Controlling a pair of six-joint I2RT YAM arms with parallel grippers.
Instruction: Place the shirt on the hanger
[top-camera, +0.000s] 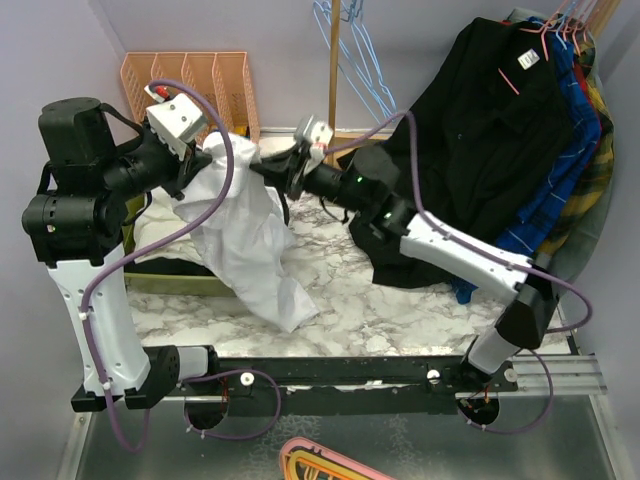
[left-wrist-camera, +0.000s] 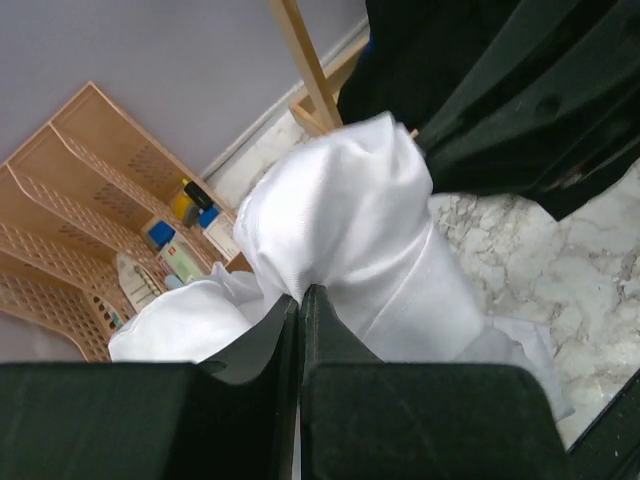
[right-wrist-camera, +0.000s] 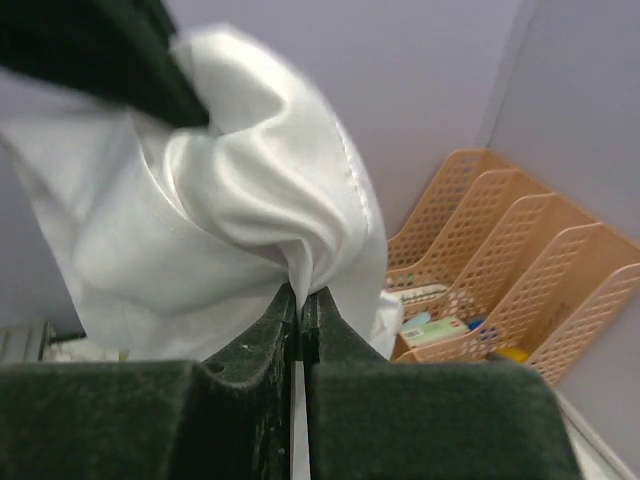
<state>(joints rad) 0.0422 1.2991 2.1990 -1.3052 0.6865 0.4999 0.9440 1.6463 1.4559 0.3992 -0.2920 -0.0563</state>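
The white shirt (top-camera: 248, 240) hangs bunched above the marble table, held up by both grippers. My left gripper (top-camera: 205, 160) is shut on its upper left part; in the left wrist view the shirt (left-wrist-camera: 350, 230) is pinched at the gripper's tips (left-wrist-camera: 300, 292). My right gripper (top-camera: 272, 170) is shut on the upper right part; in the right wrist view the shirt (right-wrist-camera: 220, 200) is pinched at the gripper's tips (right-wrist-camera: 299, 292). Light-blue wire hangers (top-camera: 355, 60) hang at the back on a wooden post, apart from the shirt.
A black shirt (top-camera: 480, 130) and blue and plaid garments (top-camera: 570, 140) hang at the right on pink hangers. Orange mesh file trays (top-camera: 200, 85) stand at the back left. A wooden post (top-camera: 334, 70) rises behind the grippers. A dark green tray (top-camera: 170, 275) lies at the left.
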